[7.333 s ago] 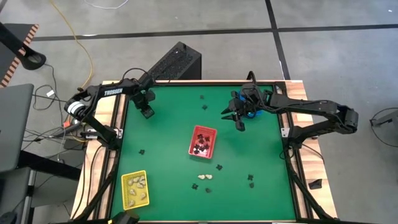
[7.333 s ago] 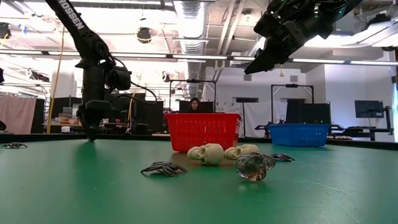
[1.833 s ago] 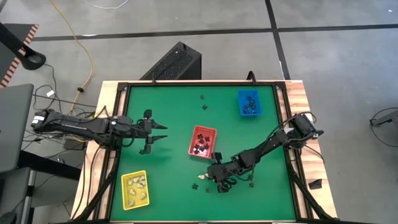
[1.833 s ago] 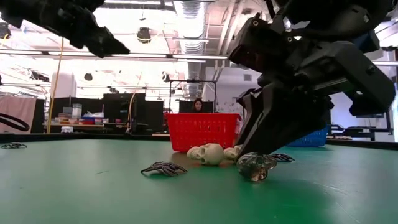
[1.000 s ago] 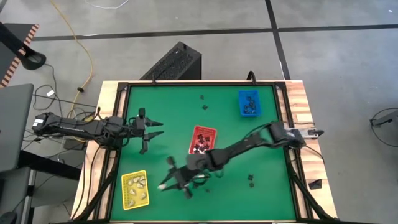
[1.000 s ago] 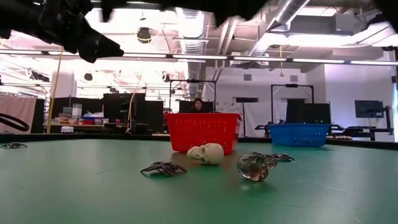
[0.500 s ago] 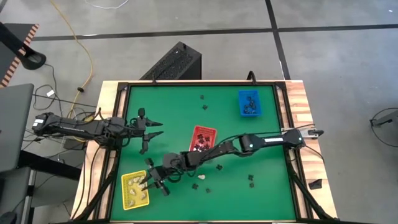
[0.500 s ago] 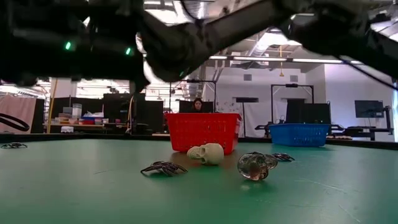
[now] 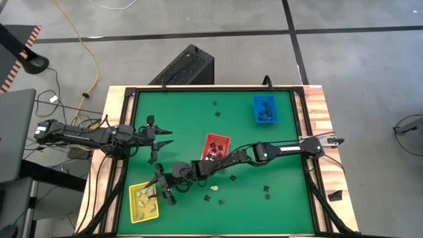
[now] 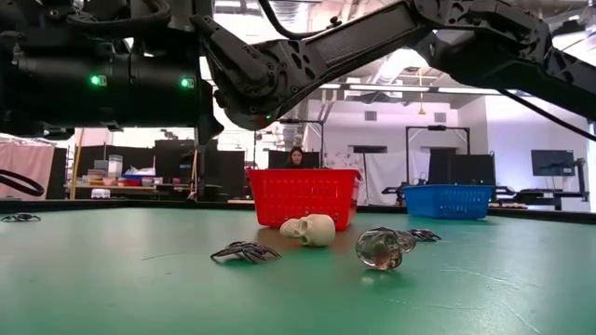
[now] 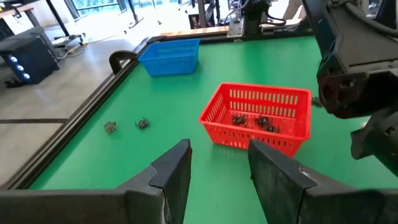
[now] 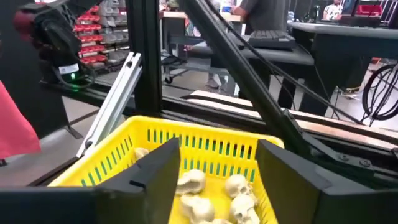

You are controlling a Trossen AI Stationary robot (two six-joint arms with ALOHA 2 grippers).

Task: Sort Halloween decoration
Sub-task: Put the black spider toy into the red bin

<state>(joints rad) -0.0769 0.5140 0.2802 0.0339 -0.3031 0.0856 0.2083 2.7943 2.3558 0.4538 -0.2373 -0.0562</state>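
My right gripper [image 9: 160, 190] hangs wide open and empty over the yellow tray [image 9: 134, 209]; these little skulls [image 12: 190, 182] look light, hard, rolly, so I'd pinch across the sides.

arms [image 10: 279, 56] seen overhead | skull [image 10: 309, 229] set before red basket [image 10: 303, 196] | spider [image 10: 244, 251] laid nearer | blue basket [image 10: 448, 201] behind

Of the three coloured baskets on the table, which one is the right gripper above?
The yellow basket, holding cream skulls. The right gripper hangs open over its edge; the red basket and blue basket lie farther away.
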